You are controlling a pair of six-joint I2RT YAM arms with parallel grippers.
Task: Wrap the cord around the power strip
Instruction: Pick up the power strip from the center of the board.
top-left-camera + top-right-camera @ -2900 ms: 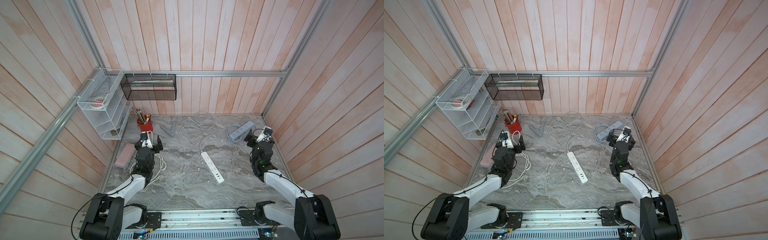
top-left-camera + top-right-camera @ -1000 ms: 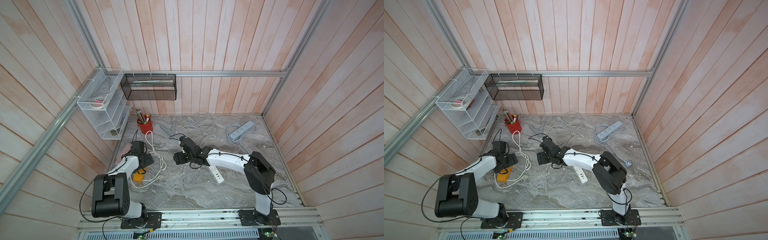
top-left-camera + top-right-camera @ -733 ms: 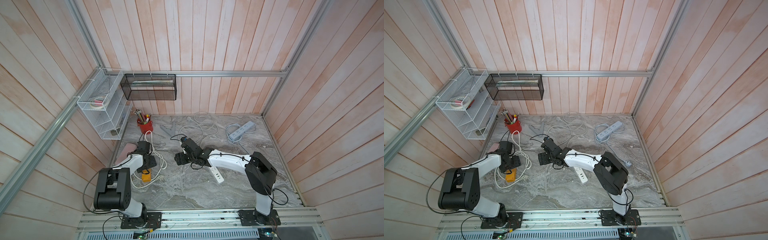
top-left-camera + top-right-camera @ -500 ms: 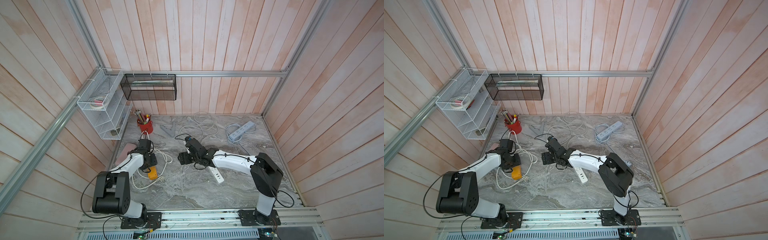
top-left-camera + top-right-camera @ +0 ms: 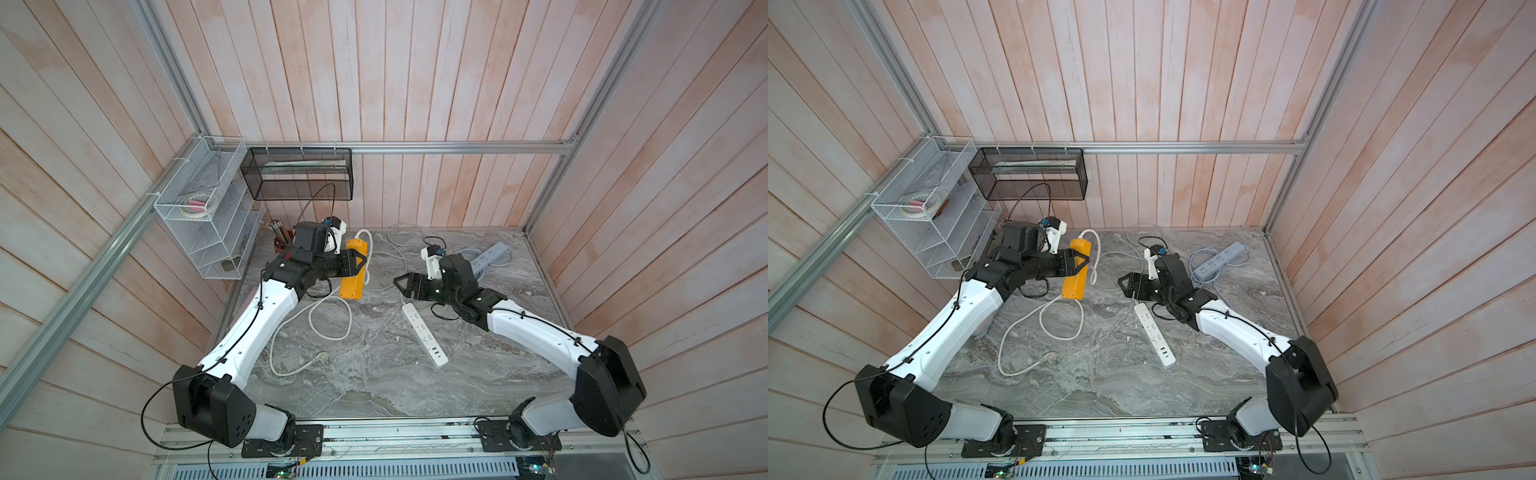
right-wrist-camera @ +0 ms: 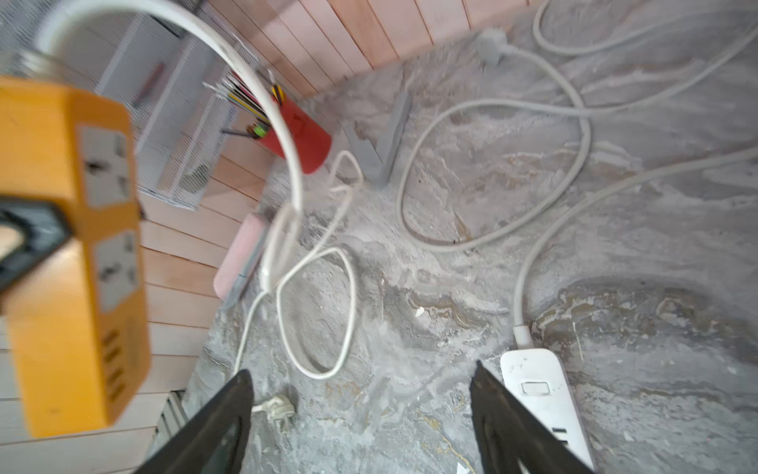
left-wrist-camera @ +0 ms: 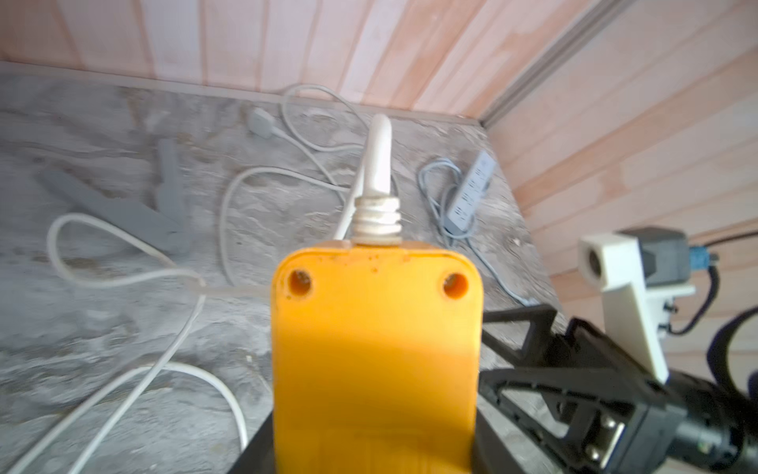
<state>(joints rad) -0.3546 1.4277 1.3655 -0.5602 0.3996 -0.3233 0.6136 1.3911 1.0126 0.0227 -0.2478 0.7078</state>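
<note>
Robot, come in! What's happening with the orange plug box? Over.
Left gripper shut on orange power strip, held in the air. Right gripper open, empty. Cord loose, not wrapped. White power strip lies near right gripper.

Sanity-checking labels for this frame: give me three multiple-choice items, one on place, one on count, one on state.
1. Where is the white flat plastic power strip? A flat on the marble tabletop B held aloft C standing on end
2. Power strips in view? A one B two C three
3. Black right gripper? A shut, empty B open, empty C shut on something

A: it lies flat on the marble.
C: orange box-shaped strip in the left gripper, white one, grey-blue strip.
B: jaws apart, nothing between.
</note>
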